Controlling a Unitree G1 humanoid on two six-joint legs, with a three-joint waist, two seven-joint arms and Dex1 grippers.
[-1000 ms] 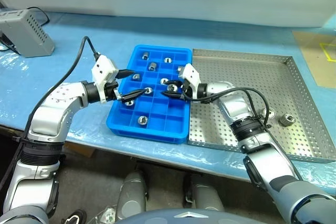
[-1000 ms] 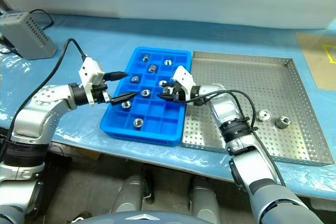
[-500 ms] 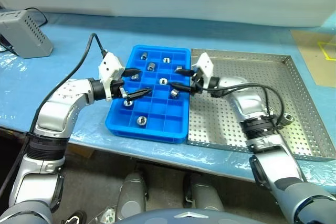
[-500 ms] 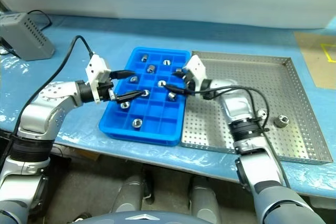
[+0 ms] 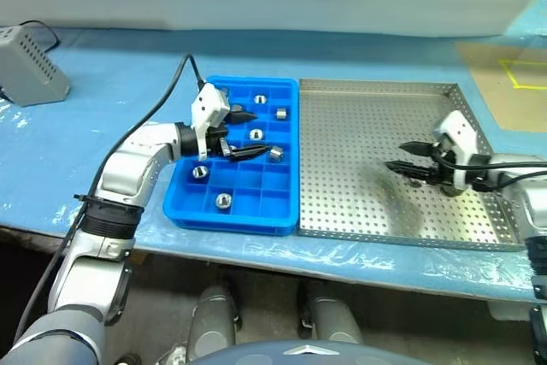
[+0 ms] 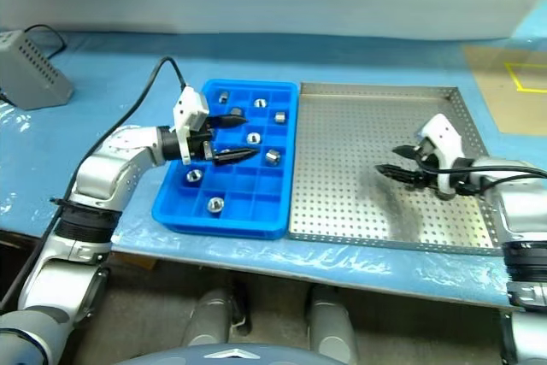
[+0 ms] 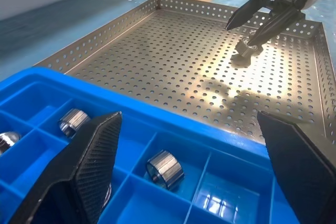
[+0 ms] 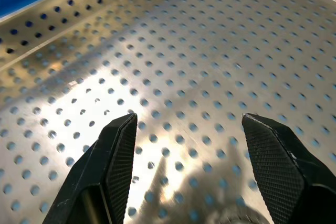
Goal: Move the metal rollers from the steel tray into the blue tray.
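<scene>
One blue tray (image 5: 184, 207), one steel tray (image 5: 359, 203), two pincers, one grey box (image 5: 30, 74); at least seven metal rollers (image 5: 276, 154) in the blue compartments.

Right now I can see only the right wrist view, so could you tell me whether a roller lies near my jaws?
Observer: Yes, one metal roller lies on the steel tray, close by the tips of the right gripper, whose jaws stand open. I cannot tell whether they touch it.
Operator: Thank you. Where is the other arm?
Observer: The left gripper hovers over the blue tray, jaws open and holding nothing.
Operator: Does that tray hold any rollers yet?
Observer: Yes, several, each in its own compartment, such as the front roller near the robot's edge.
</scene>
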